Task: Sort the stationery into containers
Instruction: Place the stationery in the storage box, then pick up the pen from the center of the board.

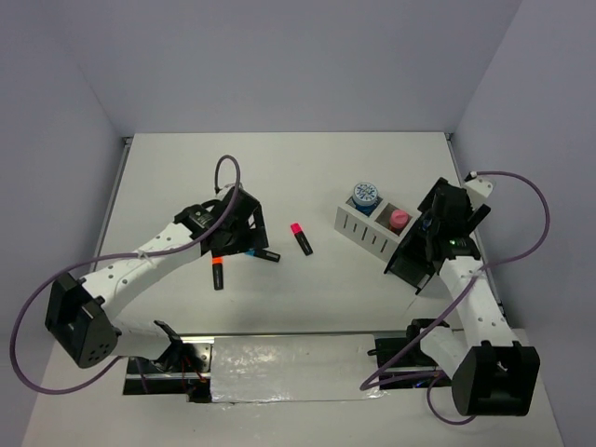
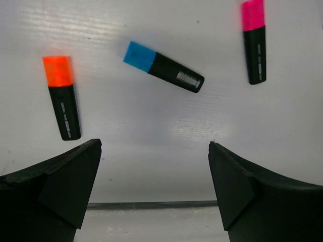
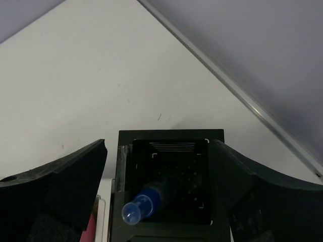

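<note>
Pink highlighter (image 2: 254,45) clipped at the top edge — black box (image 1: 406,265) (top view) largely behind right arm (image 1: 475,300).

Smooth plastic highlighters (image 2: 164,65) lie on a matt, faintly ridged table (image 2: 151,136).

Highlighters: three, left of centre in the top view; orange highlighter (image 1: 218,272), blue highlighter (image 1: 268,254), pink highlighter (image 1: 301,239).
Round blue tin (image 1: 364,196): one, right of centre.
Pink tube (image 1: 399,219): one, right of centre.
Blue-capped bottle (image 3: 144,205): one, low in the right wrist view.
Containers: two; white box (image 1: 359,231), black box (image 3: 171,135).
</note>
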### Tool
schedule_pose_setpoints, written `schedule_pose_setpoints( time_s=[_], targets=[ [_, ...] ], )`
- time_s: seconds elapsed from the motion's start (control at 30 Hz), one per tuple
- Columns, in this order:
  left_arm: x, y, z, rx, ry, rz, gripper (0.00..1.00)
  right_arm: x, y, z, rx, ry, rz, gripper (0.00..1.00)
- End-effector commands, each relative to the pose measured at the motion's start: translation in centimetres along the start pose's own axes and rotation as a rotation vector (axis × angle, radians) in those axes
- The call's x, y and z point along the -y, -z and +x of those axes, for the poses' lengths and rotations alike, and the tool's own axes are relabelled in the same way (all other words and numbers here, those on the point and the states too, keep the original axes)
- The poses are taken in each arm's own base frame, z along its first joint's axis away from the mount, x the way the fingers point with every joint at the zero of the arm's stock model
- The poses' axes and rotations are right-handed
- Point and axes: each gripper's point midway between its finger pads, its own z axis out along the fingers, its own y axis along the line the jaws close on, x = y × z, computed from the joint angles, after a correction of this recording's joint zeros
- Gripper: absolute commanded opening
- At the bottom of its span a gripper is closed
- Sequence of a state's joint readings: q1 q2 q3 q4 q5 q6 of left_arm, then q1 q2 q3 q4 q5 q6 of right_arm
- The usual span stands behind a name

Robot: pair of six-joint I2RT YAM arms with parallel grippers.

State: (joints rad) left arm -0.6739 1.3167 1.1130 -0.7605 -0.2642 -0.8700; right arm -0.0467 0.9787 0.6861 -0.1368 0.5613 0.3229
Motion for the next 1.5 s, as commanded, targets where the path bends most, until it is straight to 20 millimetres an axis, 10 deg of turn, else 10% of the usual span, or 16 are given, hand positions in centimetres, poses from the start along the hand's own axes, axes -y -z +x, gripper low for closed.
schedule_pose_setpoints(
  time_s=[0.0, 0.4, 0.77, 1.07, 1.2, 1.37, 1.47],
  targets=[
    [-0.4, 0.3, -1.2, 0.035, 0.219, -0.106, 0.99, -0.9, 2.2, -3.6, 0.043, -0.097, -0.064, 0.92],
    [1.8, -7.0, 0.3, -0.104, 0.596, -0.428, 0.99, -9.7, 12.1, -2.3, -0.17, -0.012, -0.439, 1.0],
    [0.4, -11.9, 5.1, -0.177, 0.659, -0.59, 0.9, -11.0, 16.6, -3.6, -0.164, 0.032, -0.631, 1.0],
    [-0.1, -14.4, 8.0, -0.126, 0.638, -0.536, 0.47, -12.5, 18.4, -5.6, -0.128, 0.013, -0.75, 1.0],
    [-0.5, -15.0, 8.5, -0.103, 0.576, -0.448, 0.03, -13.4, 19.8, -6.6, -0.122, -0.016, -0.828, 1.0],
    [2.1, -12.6, 6.1, -0.031, 0.309, -0.212, 0.0, -15.6, 22.4, -6.9, -0.19, -0.077, -1.016, 1.0],
    [7.3, -9.4, 4.1, 0.081, 0.05, 0.132, 0.0, -17.2, 23.9, -7.0, -0.259, -0.114, -1.164, 1.0]
  ],
)
